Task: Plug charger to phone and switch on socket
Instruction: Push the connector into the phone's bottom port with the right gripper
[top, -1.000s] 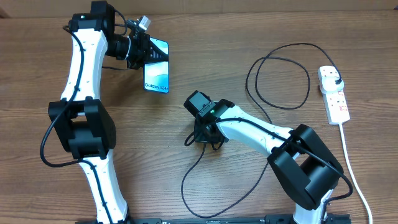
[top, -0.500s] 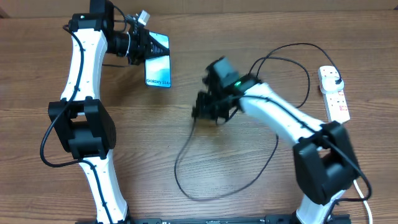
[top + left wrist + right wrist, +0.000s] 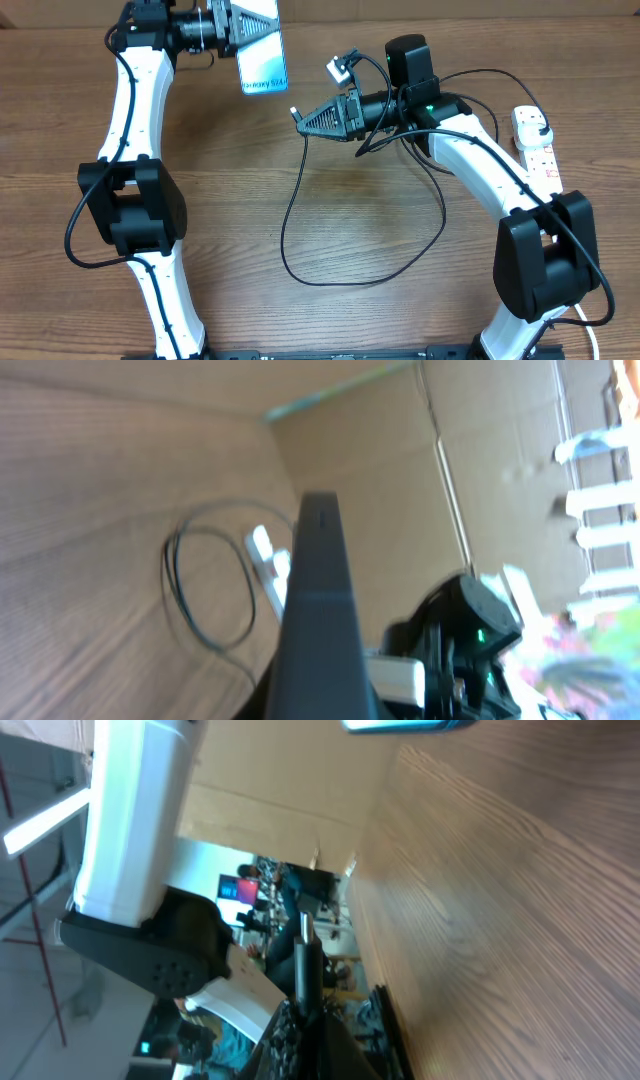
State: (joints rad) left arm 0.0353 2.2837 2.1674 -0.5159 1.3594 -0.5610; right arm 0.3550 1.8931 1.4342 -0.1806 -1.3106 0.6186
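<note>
Tabletop [image 3: 400, 320] of bare wood carries little, since both main items are lifted off it. Up near the far edge, the left claw [image 3: 236, 28] is clamped on the phone [image 3: 262, 52], holding it raised with its blue screen showing to the overhead camera. The left wrist view sees the phone edge-on.

At the right edge lies the socket [image 3: 541, 160], well apart from both claws. A white plug [image 3: 537, 126] appears seated in its far outlet, but the switches are too small to tell on from off.

From there the charger [image 3: 284, 235] trails in a wide loop across the wood and rises to the right claw [image 3: 303, 117]. That claw is pinched tight on the cable just behind the connector tip [image 3: 295, 112], which points toward the phone but is apart from it.

By my judgement both pickups are done. Lining up and inserting the tip, then pressing the socket switch, are left.
</note>
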